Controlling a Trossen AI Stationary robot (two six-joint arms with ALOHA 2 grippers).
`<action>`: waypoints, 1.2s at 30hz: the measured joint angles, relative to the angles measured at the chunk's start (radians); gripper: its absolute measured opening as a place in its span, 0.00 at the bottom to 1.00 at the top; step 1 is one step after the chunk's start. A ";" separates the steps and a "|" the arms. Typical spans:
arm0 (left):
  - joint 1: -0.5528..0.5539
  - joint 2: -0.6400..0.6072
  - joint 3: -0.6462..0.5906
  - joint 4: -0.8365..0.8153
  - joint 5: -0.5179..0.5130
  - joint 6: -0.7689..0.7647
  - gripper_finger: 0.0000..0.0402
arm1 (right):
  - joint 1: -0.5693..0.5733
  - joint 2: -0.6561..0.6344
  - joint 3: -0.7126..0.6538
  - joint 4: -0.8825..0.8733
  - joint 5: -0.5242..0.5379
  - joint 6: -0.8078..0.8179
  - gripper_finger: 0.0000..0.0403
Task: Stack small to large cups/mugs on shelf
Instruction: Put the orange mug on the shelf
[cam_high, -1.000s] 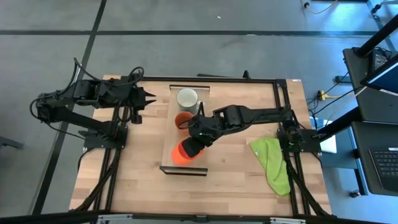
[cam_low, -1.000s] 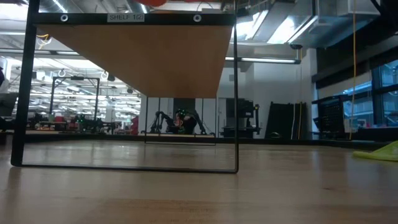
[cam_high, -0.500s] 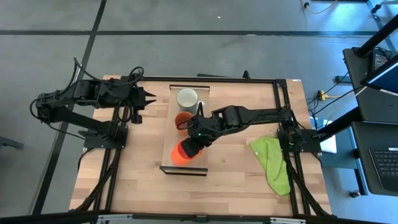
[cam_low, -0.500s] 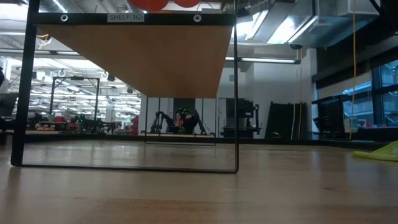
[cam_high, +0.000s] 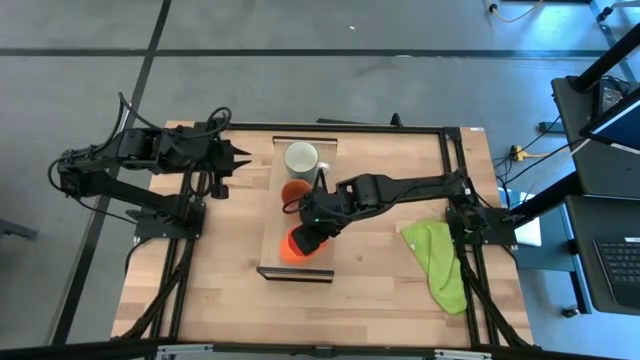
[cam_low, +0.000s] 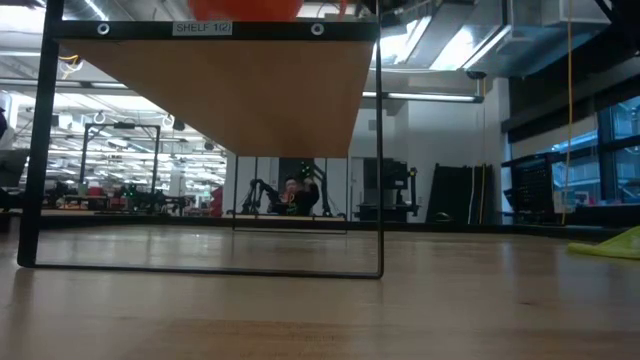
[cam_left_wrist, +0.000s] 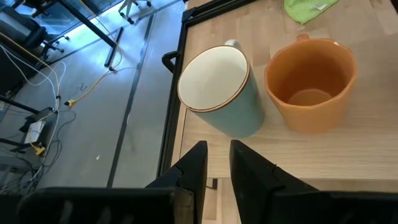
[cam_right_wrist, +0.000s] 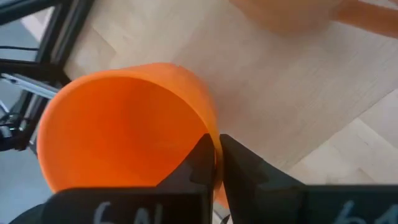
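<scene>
The shelf (cam_high: 318, 262) is a light-wood plank raised on a black frame in the middle of the table. The pale grey-white mug (cam_high: 301, 158) stands at its far end, open side up, with the brownish-orange mug (cam_high: 295, 191) just nearer; both show in the left wrist view as pale mug (cam_left_wrist: 217, 87) and brownish mug (cam_left_wrist: 311, 81). My right gripper (cam_high: 314, 228) is shut on the small bright orange-red mug (cam_high: 294, 248) over the shelf's near part. In the low view the mug's base (cam_low: 265, 8) reaches the shelf's top edge. My left gripper (cam_high: 240, 156) waits left of the shelf's far end, fingers slightly apart. My right gripper pinches the orange-red mug's rim wall (cam_right_wrist: 214, 144), one finger (cam_right_wrist: 198, 163) inside the cup and the other finger (cam_right_wrist: 242, 167) outside. The fingers come slanting down from the table's right. The mug sits open side up below them; whether its base rests on the shelf I cannot tell.
A green cloth (cam_high: 438, 258) lies on the table's right side near the right arm's base. The shelf's black frame posts (cam_low: 380, 150) stand on the tabletop. Bare wood lies left and near of the shelf.
My right gripper has moved down and slightly toward the table's left, carrying the orange-red mug with it. The mug has come down toward the shelf's near part; in the low view more of its base now shows above the shelf edge.
</scene>
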 joint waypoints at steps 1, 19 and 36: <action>0.000 0.000 0.000 0.000 0.000 0.000 0.16 | 0.000 0.000 -0.007 0.005 0.000 0.000 0.07; 0.000 0.000 0.000 0.000 0.000 0.000 0.16 | -0.014 0.000 -0.007 0.033 0.018 -0.037 0.07; 0.000 0.000 0.000 0.000 0.000 0.002 0.16 | -0.018 0.000 -0.007 0.030 0.002 -0.042 0.07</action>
